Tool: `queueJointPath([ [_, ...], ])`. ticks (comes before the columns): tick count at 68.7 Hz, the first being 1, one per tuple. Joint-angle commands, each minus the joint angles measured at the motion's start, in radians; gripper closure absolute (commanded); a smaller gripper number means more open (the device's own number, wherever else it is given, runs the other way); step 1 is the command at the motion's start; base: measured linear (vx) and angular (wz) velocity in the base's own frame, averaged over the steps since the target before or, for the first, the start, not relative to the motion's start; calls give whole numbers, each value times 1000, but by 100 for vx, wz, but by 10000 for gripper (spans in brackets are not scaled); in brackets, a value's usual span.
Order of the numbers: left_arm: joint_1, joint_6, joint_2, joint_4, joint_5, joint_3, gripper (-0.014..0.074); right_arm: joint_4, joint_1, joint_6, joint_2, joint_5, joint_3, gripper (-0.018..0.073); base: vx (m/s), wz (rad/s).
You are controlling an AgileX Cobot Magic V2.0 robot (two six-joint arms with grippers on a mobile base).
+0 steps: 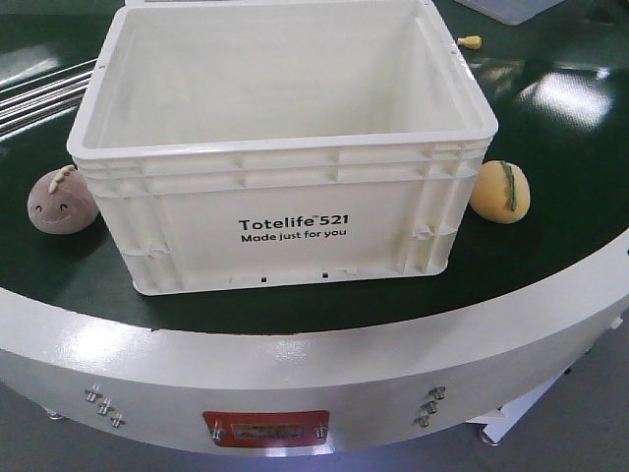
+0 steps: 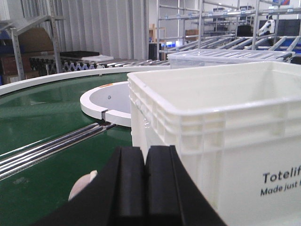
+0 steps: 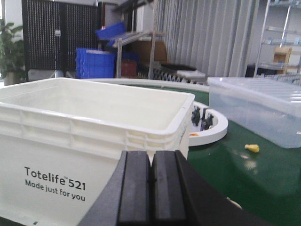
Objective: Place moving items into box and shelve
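The white ribbed box point(image 1: 295, 231), printed "Totelife 521", stands open and empty on the green belt. A mauve-brown smiling plush point(image 1: 61, 202) lies against its left side. A yellow-orange plush with a green stripe point(image 1: 500, 191) lies at its right side. My left gripper point(image 2: 145, 153) is shut with nothing in it, before the box's left corner point(image 2: 155, 117); a sliver of the mauve plush point(image 2: 81, 185) peeks beside it. My right gripper point(image 3: 151, 157) is shut and empty, facing the box's right corner point(image 3: 160, 134). Neither gripper appears in the front view.
A tiny yellow peg point(image 1: 470, 41) lies on the belt behind the box, also the peg point(image 3: 252, 148) in the right wrist view. A clear plastic tub point(image 3: 263, 108) stands far right. Metal rails point(image 1: 44, 93) run at left. The white rim of the round table point(image 1: 295, 374) curves in front.
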Motion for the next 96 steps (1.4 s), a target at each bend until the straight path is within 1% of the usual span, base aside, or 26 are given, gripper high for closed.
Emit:
queueJointPath([
  [1, -6, -8, 116, -1, -86, -113, 622, 0, -3, 24, 113, -43, -123, 574, 0, 0],
  [13, -6, -9, 365, -1, -87, -278, 622, -16, -3, 27, 357, -34, -303, 574, 0, 0],
  [25, -6, -9, 534, -2, -95, -394, 622, -13, -3, 27, 537, -37, -435, 574, 0, 0],
  [35, -6, -9, 600, -2, -143, -414, 622, -7, -3, 28, 597, -69, -460, 574, 0, 0],
  [49, -6, -9, 620, -2, -146, -413, 619, 14, -3, 28, 615, -66, -460, 572, 0, 0],
  [58, -6, -9, 620, -2, -162, -413, 591, 14, -3, 27, 615, -88, -460, 534, 0, 0],
  [64, -6, -9, 620, -2, -183, -413, 551, 14, -3, 27, 615, -98, -460, 468, 0, 0],
  [71, -6, -9, 620, -2, -206, -413, 471, 14, -3, 27, 615, -112, -460, 355, 0, 0],
  [74, -6, -9, 620, -2, -215, -413, 428, 14, -3, 27, 615, -119, -460, 288, 0, 0],
  [78, -6, -9, 620, -2, -223, -413, 352, 14, -3, 27, 615, -132, -460, 202, 0, 0],
  [79, -6, -9, 620, -2, -224, -413, 333, 14, -3, 27, 615, -134, -460, 168, 0, 0],
  [87, -6, -9, 620, -2, -226, -413, 165, 7, -3, 27, 615, -155, -460, -22, 0, 0],
  [93, -6, -9, 620, -2, -228, -413, 52, 6, -3, 27, 615, -171, -460, -131, 0, 0],
  [96, -6, -9, 620, -2, -227, -413, 18, 6, -3, 27, 615, -170, -460, -161, 0, 0],
])
